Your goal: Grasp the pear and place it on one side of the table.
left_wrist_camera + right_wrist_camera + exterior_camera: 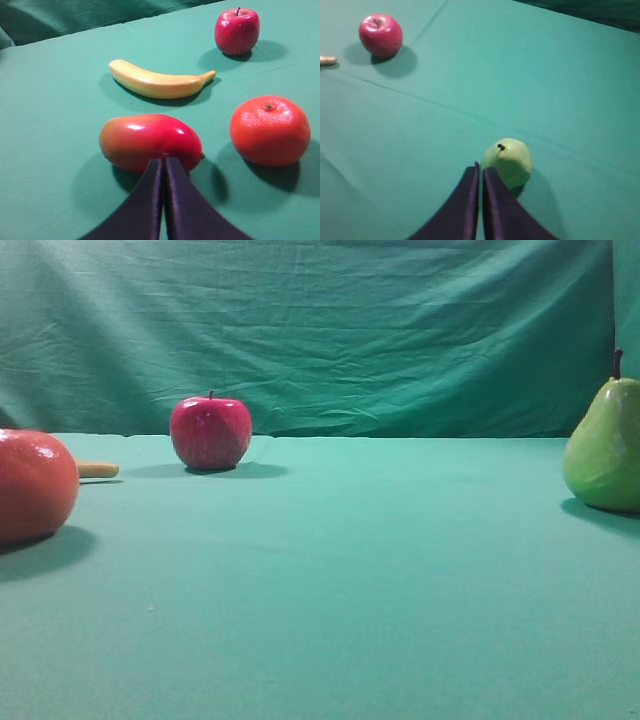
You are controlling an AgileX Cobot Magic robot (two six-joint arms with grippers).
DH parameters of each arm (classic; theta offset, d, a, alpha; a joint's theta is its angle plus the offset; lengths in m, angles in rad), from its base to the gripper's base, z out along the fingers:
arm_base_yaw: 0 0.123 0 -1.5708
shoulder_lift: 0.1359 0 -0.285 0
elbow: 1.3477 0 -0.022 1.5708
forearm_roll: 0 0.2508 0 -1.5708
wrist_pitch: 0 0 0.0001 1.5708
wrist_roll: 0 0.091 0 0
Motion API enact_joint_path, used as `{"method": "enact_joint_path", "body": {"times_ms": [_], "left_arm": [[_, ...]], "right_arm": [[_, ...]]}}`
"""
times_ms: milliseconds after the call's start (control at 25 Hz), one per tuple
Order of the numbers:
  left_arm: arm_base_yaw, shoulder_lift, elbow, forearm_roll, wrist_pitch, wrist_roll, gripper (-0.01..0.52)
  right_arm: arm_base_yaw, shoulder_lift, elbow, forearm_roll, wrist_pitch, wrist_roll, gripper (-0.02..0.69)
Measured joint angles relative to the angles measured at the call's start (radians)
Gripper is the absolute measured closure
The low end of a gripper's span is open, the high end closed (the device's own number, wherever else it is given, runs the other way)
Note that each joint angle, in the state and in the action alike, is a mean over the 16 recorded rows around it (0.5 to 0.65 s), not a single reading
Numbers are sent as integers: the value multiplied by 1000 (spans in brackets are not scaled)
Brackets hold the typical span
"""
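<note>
The yellow-green pear [603,450] stands upright on the teal table [350,570] at the far right edge of the exterior view. In the right wrist view the pear [510,160] shows from above with its dark stem up. My right gripper [481,170] hangs over it, slightly to its left, with the dark fingers pressed together and nothing between them. My left gripper [164,162] is also shut and empty, hanging over a red-yellow mango [145,140]. Neither gripper shows in the exterior view.
A red apple [210,432] stands at the back left. A large orange fruit [30,485] sits at the left edge, with a banana tip [97,470] behind it. The left wrist view shows the whole banana [160,82] beyond the mango. A wrinkled teal backdrop hangs behind.
</note>
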Motion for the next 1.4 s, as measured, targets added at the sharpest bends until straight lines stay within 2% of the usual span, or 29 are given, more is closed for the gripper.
{"method": "enact_joint_path", "body": {"times_ms": [240, 440, 680, 1040, 1200, 1400], "left_arm": [[0, 0, 0, 0, 0, 0, 514], [0, 0, 0, 0, 0, 0, 514], [0, 0, 0, 0, 0, 0, 514], [0, 0, 0, 0, 0, 0, 514], [0, 0, 0, 0, 0, 0, 514], [0, 0, 0, 0, 0, 0, 514]], "right_arm": [[0, -95, 4, 12, 87, 21, 665], [-7, -148, 45, 0, 70, 30, 665], [-46, -251, 193, -43, -94, 39, 665], [-138, -526, 578, -87, -424, 42, 665], [-163, -631, 709, -102, -490, 42, 665], [-174, -703, 798, -112, -501, 42, 665]]}}
